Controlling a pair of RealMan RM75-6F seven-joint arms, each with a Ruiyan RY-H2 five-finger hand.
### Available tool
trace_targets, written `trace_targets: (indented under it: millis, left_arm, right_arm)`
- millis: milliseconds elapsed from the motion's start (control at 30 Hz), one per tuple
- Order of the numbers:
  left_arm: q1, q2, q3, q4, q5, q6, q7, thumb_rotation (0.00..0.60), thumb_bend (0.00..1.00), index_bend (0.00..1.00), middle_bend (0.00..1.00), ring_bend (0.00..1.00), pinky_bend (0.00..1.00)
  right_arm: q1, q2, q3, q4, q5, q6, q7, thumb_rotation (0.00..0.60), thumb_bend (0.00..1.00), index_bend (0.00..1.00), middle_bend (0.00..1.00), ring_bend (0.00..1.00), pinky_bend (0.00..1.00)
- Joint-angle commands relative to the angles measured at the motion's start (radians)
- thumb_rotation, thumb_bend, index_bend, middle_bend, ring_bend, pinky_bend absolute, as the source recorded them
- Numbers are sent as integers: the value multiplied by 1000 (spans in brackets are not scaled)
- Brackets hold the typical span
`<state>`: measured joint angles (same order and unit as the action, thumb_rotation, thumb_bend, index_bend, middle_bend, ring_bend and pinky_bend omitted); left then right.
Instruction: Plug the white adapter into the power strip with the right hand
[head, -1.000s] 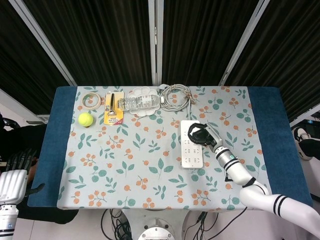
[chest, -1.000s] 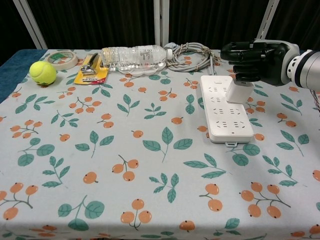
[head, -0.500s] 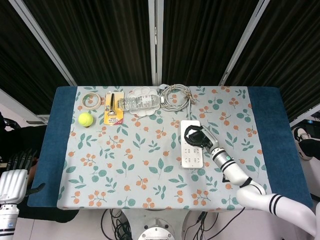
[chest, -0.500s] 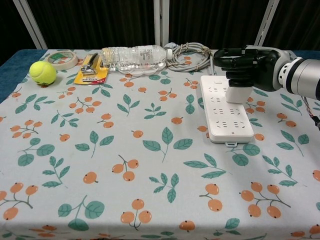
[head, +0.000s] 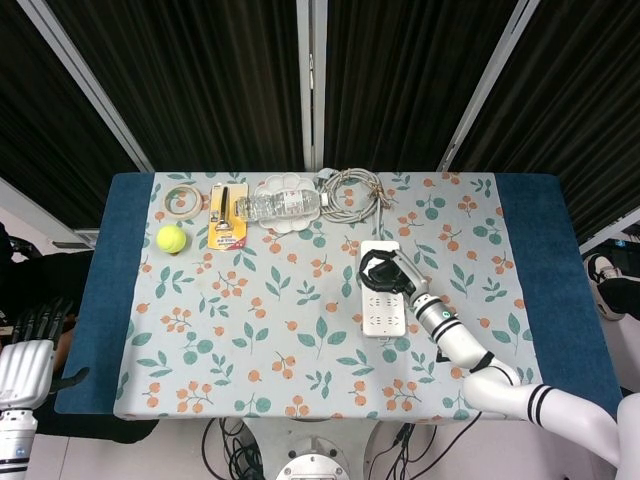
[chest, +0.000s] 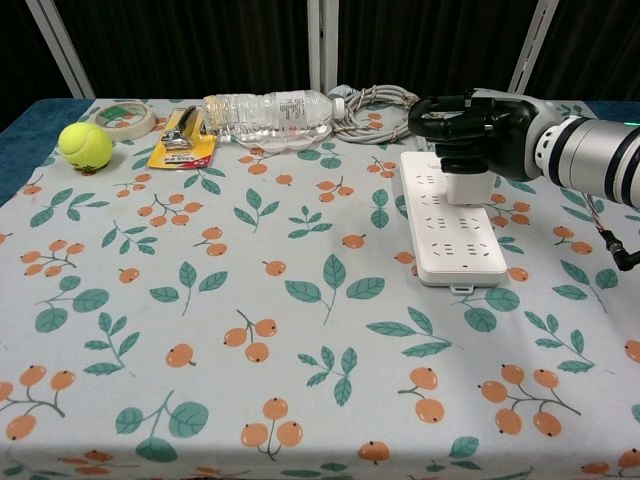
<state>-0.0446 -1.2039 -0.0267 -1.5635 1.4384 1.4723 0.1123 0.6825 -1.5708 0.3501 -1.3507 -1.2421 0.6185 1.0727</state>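
My right hand (chest: 478, 130) grips the white adapter (chest: 466, 187) from above and holds it over the far half of the white power strip (chest: 450, 240). The adapter's lower end sits right at the strip's sockets; I cannot tell whether its prongs are in. In the head view the same right hand (head: 386, 274) covers the upper part of the power strip (head: 381, 316) and hides the adapter. My left hand (head: 22, 350) hangs off the table at the lower left, holding nothing, fingers apart.
Along the far edge lie a tape roll (chest: 125, 118), a tennis ball (chest: 85, 145), a yellow packaged tool (chest: 183, 135), a clear plastic bottle (chest: 268, 112) and a coiled grey cable (chest: 385, 108). The strip lies right of the table's centre.
My right hand has carried the adapter leftward over the strip, from its right edge toward its middle columns. The left hand has stayed still.
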Motion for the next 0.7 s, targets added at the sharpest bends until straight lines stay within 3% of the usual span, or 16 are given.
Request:
trace_targets:
  millis: [33, 700]
  left_arm:
    - [1, -1, 1, 3, -1, 0, -3, 600, 102, 25, 0, 0, 0]
    - [1, -13, 2, 29, 1, -5, -29, 600, 102, 25, 0, 0, 0]
  right_arm:
    - [1, -3, -3, -7, 3, 4, -13, 600, 715, 1000, 953, 1000, 1000]
    - [1, -21, -12, 3, 39, 4, -74, 600, 715, 1000, 953, 1000, 1000]
